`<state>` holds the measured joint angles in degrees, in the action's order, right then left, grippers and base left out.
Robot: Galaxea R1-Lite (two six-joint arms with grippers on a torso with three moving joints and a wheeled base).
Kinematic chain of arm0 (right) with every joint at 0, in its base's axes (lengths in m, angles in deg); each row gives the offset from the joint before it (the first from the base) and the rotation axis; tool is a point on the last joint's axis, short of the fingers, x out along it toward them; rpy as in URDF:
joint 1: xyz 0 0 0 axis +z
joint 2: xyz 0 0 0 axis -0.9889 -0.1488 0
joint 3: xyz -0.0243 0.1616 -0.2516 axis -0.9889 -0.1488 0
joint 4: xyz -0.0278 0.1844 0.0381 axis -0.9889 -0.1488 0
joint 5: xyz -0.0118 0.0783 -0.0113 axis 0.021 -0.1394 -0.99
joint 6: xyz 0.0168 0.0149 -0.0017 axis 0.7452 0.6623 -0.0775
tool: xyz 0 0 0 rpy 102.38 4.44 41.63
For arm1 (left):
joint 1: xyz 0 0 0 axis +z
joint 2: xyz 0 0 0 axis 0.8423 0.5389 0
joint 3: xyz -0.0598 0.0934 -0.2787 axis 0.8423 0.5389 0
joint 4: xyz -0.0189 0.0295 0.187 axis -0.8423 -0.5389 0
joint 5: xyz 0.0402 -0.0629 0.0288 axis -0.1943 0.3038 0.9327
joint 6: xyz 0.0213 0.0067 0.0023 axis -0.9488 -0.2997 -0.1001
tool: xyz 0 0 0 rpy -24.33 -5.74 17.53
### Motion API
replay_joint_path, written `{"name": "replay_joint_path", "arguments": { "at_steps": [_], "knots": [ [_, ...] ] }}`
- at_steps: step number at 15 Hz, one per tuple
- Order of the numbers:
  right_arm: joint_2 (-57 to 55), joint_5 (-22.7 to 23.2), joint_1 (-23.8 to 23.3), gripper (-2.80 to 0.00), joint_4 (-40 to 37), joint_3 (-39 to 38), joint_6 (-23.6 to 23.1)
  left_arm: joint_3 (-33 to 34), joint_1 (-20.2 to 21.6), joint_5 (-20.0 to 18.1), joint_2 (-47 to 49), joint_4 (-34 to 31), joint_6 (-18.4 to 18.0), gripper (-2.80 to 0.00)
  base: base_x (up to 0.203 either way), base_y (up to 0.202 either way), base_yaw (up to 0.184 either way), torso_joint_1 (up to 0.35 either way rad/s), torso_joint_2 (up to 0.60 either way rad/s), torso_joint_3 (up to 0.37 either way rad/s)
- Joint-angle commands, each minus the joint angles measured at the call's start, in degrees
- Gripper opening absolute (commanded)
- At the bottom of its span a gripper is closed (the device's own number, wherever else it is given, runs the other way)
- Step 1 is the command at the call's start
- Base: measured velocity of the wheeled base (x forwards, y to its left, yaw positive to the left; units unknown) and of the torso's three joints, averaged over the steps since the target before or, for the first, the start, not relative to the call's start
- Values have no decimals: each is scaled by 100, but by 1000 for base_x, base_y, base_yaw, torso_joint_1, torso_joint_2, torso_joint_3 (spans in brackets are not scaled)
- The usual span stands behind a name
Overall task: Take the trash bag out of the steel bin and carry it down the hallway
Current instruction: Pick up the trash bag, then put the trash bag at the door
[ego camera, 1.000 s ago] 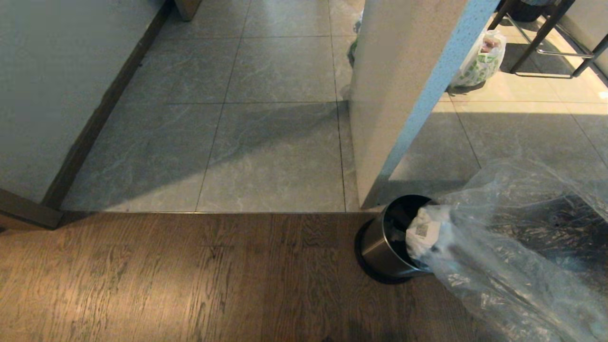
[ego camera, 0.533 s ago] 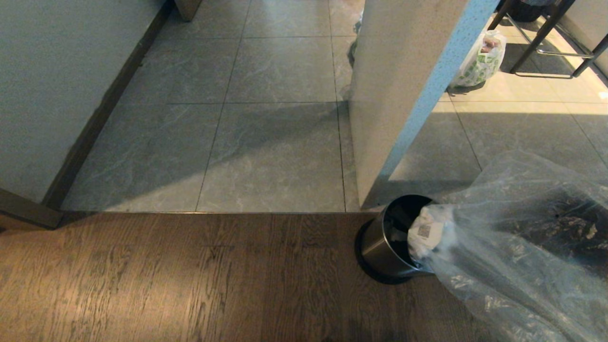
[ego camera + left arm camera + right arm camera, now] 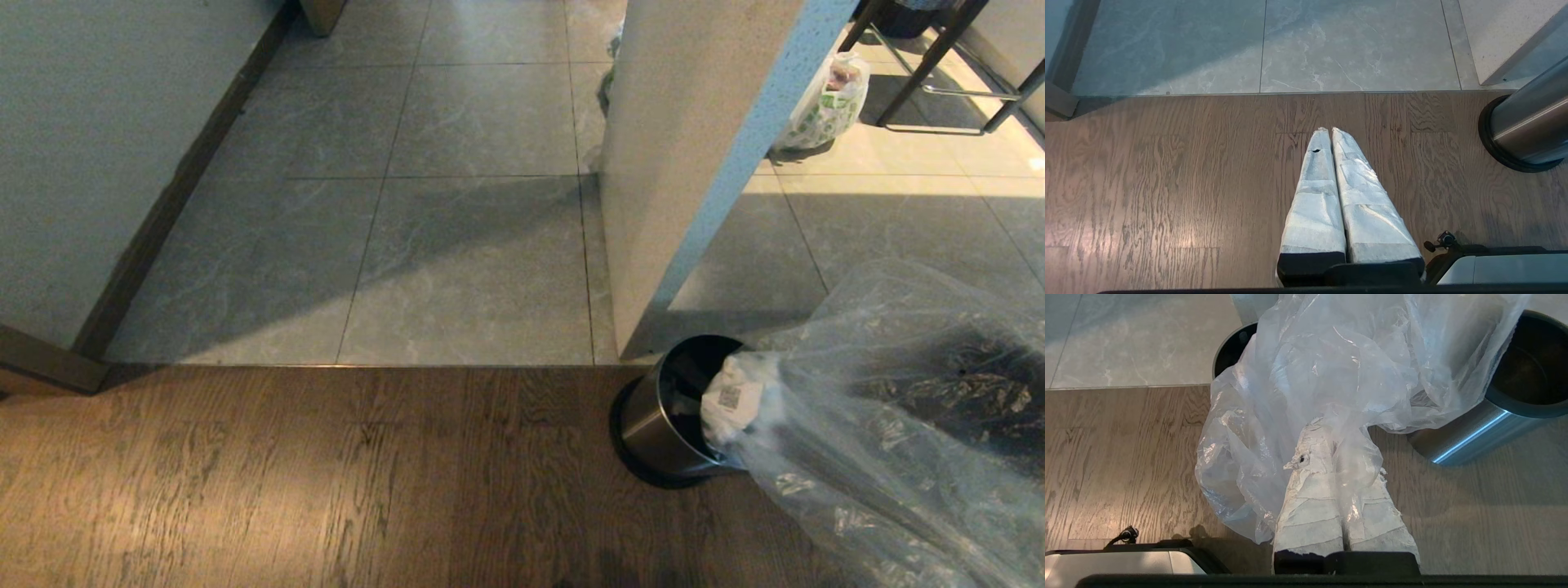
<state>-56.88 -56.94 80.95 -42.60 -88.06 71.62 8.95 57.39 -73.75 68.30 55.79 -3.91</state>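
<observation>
The steel bin (image 3: 665, 420) stands on the wood floor by a wall corner, also seen in the left wrist view (image 3: 1527, 126). The clear crinkly trash bag (image 3: 882, 441) stretches out of its mouth toward the lower right. A white paper scrap with a QR label (image 3: 729, 398) shows through it at the rim. In the right wrist view my right gripper (image 3: 1327, 426) is shut on a fold of the trash bag (image 3: 1323, 367), with film draped over one finger. My left gripper (image 3: 1330, 130) is shut and empty, low over the wood. The hallway tiles (image 3: 473, 245) lie beyond.
A second dark-rimmed metal bin (image 3: 1515, 400) stands close on the right, partly under the bag. The wall corner (image 3: 694, 163) rises just behind the steel bin. A white shopping bag with green print (image 3: 824, 102) and stool legs (image 3: 931, 65) are at the far right.
The trash bag has puffed up a little and the paper scrap has slid slightly farther out of the bin. The bin and the view have not moved.
</observation>
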Motion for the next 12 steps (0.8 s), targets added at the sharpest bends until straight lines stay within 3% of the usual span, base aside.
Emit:
{"name": "replay_joint_path", "arguments": {
  "at_steps": [1, 12],
  "knots": [
    [-11, -8, 5, -280, 7, -11, 30, 0, 0, 4, -8, -2, 4, -280, 0, 0, 0, 0, 0, 0],
    [-11, -8, 5, -280, 9, -11, 36, 0, -4, 4, -8, -2, 15, -280, 0, 0, 0, 0, 0, 0]
  ]
}}
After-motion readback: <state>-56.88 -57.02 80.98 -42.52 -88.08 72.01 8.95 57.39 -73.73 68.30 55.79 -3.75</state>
